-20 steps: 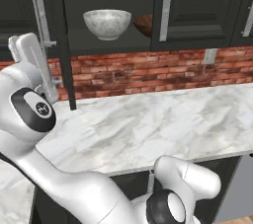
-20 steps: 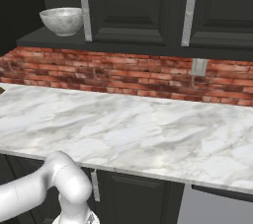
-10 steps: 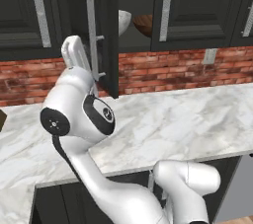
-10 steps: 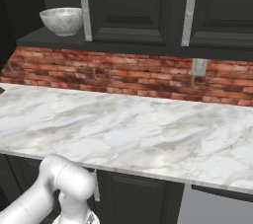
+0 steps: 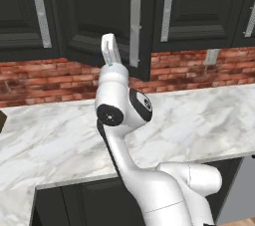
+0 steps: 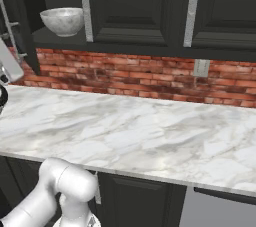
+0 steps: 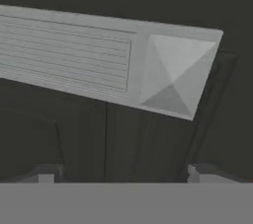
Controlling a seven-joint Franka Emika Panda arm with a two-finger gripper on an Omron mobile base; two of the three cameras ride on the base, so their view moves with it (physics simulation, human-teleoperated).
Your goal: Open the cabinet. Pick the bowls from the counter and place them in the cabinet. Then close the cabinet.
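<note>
The cabinet's left door (image 5: 99, 21) stands partly open, swung out over the counter (image 5: 55, 140), with its silver bar handle (image 5: 135, 26) on the free edge. My hand (image 5: 110, 51) is raised against this door's outer face. In the hand view, the handle's end (image 7: 168, 75) lies slantwise just ahead of my open gripper (image 7: 123, 176), and nothing sits between the fingertips (image 7: 47, 173). The right door's handle (image 6: 86, 8) hangs beside the gap. A white-grey marble bowl (image 6: 62, 20) rests on the dark inner shelf (image 6: 50, 38). From the right, the open door's edge (image 6: 7, 21) is visible.
A red brick wall strip (image 6: 130, 78) runs behind the white marble counter (image 6: 125, 131). A small grey outlet (image 6: 201, 67) sits in the brick. More black wall cabinets with silver handles (image 5: 40, 11) flank both sides. Dark base cabinets (image 6: 135, 201) stand below the counter edge.
The arm has swung to the right with the left door, which has turned from wide open toward shut. In the left view the door now hides the bowls on the shelf.
</note>
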